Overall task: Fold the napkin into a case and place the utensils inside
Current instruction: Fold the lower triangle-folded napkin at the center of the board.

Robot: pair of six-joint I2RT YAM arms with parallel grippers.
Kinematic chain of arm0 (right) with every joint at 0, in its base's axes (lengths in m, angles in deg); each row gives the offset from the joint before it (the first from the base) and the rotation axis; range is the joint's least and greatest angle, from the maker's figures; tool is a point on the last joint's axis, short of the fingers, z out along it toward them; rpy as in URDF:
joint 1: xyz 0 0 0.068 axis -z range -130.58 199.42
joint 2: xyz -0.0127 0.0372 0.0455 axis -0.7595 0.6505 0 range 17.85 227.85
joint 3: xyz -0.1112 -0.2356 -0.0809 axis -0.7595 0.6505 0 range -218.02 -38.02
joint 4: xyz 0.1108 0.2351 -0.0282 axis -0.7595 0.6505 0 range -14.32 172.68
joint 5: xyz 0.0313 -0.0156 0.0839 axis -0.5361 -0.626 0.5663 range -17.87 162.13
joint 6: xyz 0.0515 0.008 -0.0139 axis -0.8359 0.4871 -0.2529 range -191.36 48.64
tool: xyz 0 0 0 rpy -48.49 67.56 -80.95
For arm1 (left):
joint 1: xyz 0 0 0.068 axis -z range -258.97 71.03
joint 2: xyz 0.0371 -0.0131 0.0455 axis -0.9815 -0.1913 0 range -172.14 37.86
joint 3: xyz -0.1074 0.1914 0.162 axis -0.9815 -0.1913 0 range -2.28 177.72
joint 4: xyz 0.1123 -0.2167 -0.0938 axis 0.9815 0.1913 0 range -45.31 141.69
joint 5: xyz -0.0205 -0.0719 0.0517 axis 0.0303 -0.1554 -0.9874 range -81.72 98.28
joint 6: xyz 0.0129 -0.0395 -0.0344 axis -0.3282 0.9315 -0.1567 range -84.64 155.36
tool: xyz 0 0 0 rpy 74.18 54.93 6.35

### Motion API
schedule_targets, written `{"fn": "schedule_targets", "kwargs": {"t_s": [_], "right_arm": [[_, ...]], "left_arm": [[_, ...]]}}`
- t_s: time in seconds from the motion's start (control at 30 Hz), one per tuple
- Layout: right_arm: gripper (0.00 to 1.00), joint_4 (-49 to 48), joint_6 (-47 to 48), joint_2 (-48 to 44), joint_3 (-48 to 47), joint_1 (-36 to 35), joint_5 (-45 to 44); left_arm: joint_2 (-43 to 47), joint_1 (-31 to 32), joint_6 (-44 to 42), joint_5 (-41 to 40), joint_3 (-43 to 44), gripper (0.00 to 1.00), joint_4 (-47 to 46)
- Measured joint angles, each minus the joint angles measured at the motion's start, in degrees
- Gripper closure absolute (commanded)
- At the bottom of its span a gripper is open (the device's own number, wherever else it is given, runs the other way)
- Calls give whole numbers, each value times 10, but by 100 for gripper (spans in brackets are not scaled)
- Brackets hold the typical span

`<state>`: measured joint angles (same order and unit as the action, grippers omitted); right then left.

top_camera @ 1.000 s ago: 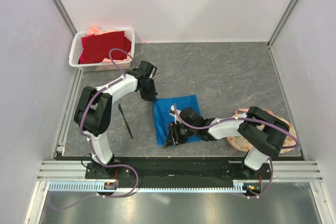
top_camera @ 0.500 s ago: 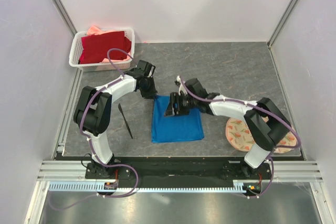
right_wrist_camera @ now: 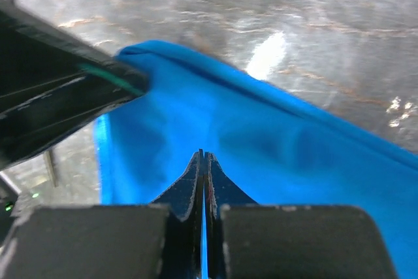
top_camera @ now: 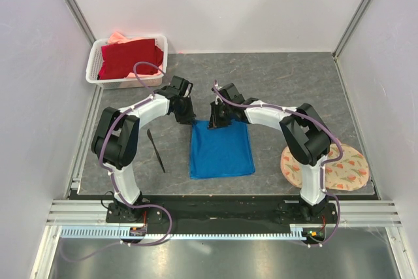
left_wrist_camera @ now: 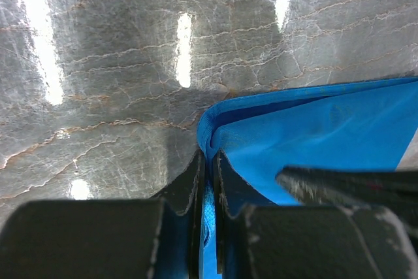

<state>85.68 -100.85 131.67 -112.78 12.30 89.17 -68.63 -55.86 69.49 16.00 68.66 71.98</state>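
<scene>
Napkin (top_camera: 221,149) lay spread flat and roughly square in the middle of the desk (top_camera: 287,86), its far edge lifted slightly where the left claw held it.

At the far left stood a white basket (top_camera: 93,70) with a dark red cloth (top_camera: 129,57) in it. Near of that, one black utensil (top_camera: 155,151) lay on the bare desk, left of the napkin and apart from it.

The left arm rose from its base at the near edge, bent at an elbow on the left, and reached far and to the right, ending at the napkin's far left corner. The left claw (top_camera: 187,117) was closed on that corner. In the left wrist view the fingers (left_wrist_camera: 193,181) pinched a strip of blue cloth between them, and the corner ahead showed a doubled edge.

The right arm arched up from the near right, went far, then stretched left along the napkin's far edge. The right claw (top_camera: 216,122) sat just right of the left one, its fingers (right_wrist_camera: 193,184) pressed together with the blue cloth lying beneath them. The rest of the napkin lay on the near side of both claws.

A round peach floral mat (top_camera: 336,168) lay at the near right, well apart from the napkin.
</scene>
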Motion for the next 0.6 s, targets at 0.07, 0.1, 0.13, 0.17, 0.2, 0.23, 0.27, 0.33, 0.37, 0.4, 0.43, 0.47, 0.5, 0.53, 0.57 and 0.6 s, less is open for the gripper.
{"fn": "schedule_targets", "kwargs": {"t_s": [0.07, 0.1, 0.13, 0.17, 0.2, 0.23, 0.27, 0.33, 0.37, 0.4, 0.43, 0.47, 0.5, 0.53, 0.57, 0.6], "right_arm": [[100, 7, 3, 9, -4, 4, -4], [100, 10, 4, 11, -5, 6, -5], [100, 12, 6, 14, -6, 7, -6], [100, 14, 7, 16, -7, 9, -7], [100, 15, 9, 17, -8, 10, -8], [100, 17, 11, 20, -12, 11, -9], [100, 17, 13, 24, -16, 11, -9], [100, 16, 15, 32, -24, 11, -10], [100, 16, 17, 37, -27, 11, -10], [100, 16, 19, 42, -30, 11, -10], [100, 15, 19, 48, -32, 11, -7], [100, 14, 19, 51, -36, 11, -6], [100, 13, 20, 53, -40, 11, -6], [100, 11, 21, 55, -42, 11, -5], [100, 10, 22, 57, -42, 11, -4], [100, 8, 23, 58, -43, 11, -3]], "left_arm": [[0, 0, 0, 0, -1, 98, 0], [0, 0, 0, 0, -1, 98, 0], [0, 0, 0, 0, -1, 98, 0], [0, 0, 0, 0, -1, 98, 0], [0, 0, 0, 1, -1, 98, 0], [0, 0, 0, 2, -1, 98, 0], [0, 0, 0, 2, -1, 98, 0], [2, 0, 0, 4, -1, 98, 0], [3, 0, 0, 5, -2, 98, -1], [6, 0, 0, 7, -5, 98, -2], [10, 0, 0, 11, -8, 98, -2], [14, 0, 1, 14, -11, 98, -2], [18, 0, 1, 16, -14, 98, -2], [24, 0, 3, 18, -18, 98, -3], [29, 0, 5, 20, -22, 98, -3], [35, 0, 7, 23, -25, 98, -3]]}}
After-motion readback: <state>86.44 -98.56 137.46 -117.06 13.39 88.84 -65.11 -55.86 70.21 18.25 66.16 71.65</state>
